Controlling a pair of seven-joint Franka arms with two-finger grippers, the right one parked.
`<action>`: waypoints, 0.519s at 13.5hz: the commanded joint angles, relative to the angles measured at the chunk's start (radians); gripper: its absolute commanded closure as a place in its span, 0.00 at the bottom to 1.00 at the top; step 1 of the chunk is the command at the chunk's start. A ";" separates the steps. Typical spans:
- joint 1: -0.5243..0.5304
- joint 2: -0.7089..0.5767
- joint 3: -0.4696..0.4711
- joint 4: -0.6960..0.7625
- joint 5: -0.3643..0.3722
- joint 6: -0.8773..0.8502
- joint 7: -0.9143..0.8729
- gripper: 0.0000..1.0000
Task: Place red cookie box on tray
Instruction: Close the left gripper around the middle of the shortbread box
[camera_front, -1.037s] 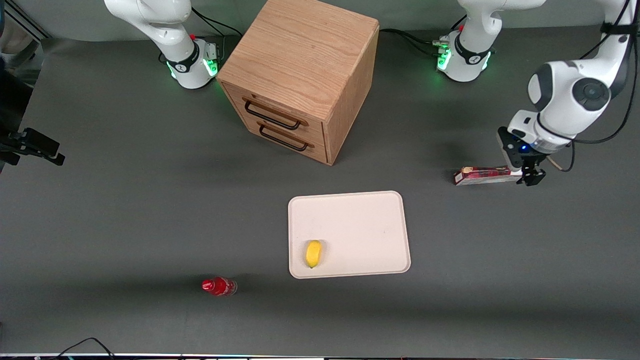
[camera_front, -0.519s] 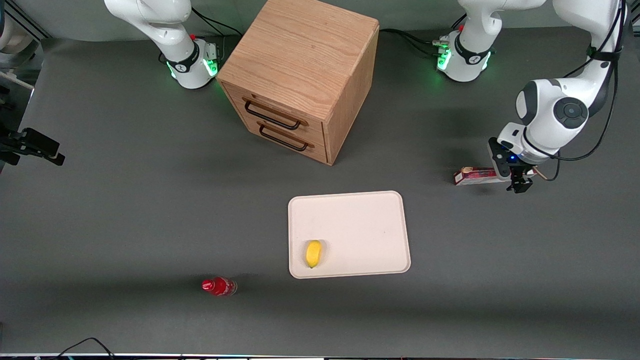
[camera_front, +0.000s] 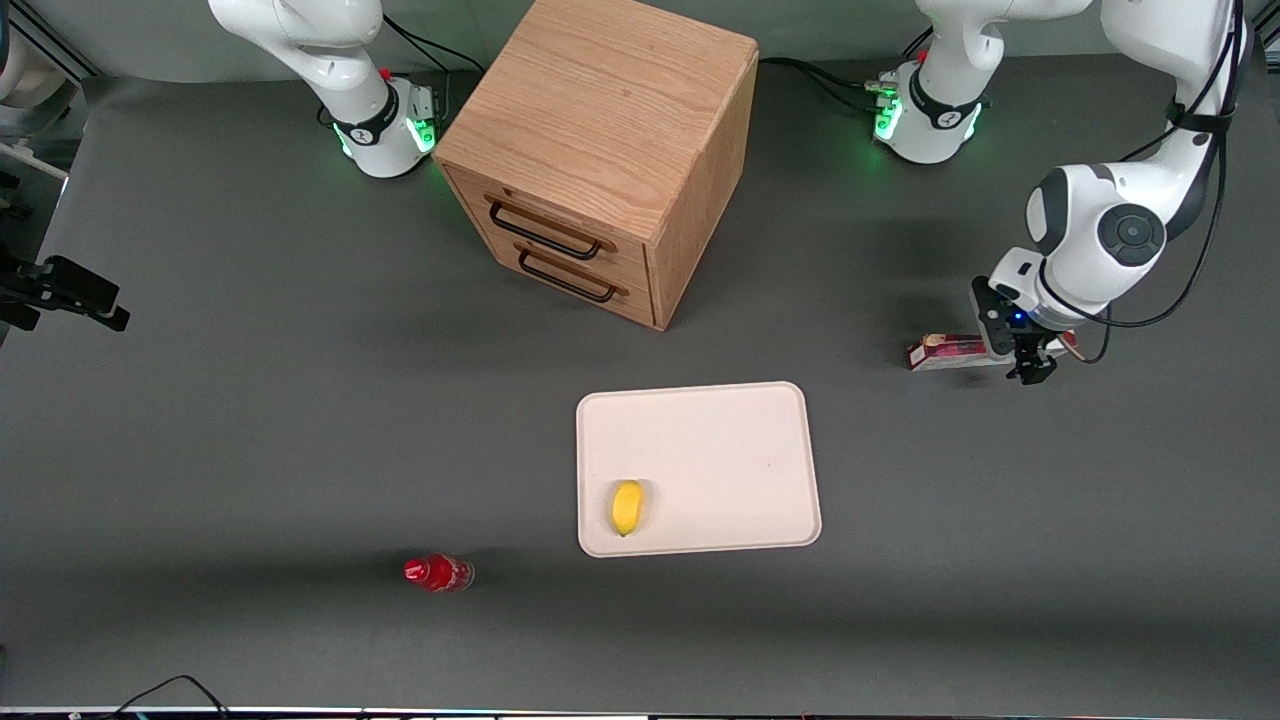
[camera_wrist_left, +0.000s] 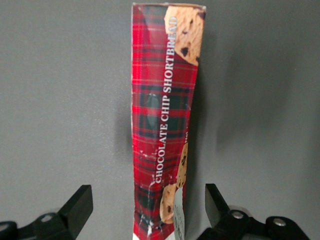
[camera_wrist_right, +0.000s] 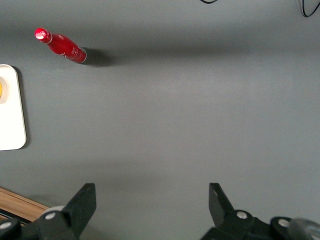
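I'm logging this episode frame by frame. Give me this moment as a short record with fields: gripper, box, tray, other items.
gripper: gripper open, low over one end of the box, a finger on each side, not touching it
box: red cookie box lying on the table, toward the working arm's end, off the tray
tray: tray nearer the front camera than the cabinet; holds a yellow fruit
other items: wooden drawer cabinet, both drawers shut; red bottle lying on the table beside the tray
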 joint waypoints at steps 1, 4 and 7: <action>-0.003 0.003 0.003 -0.010 0.000 0.010 0.022 0.20; -0.003 0.019 0.003 -0.008 -0.016 0.008 0.022 1.00; -0.005 0.023 0.003 -0.007 -0.027 0.007 0.022 1.00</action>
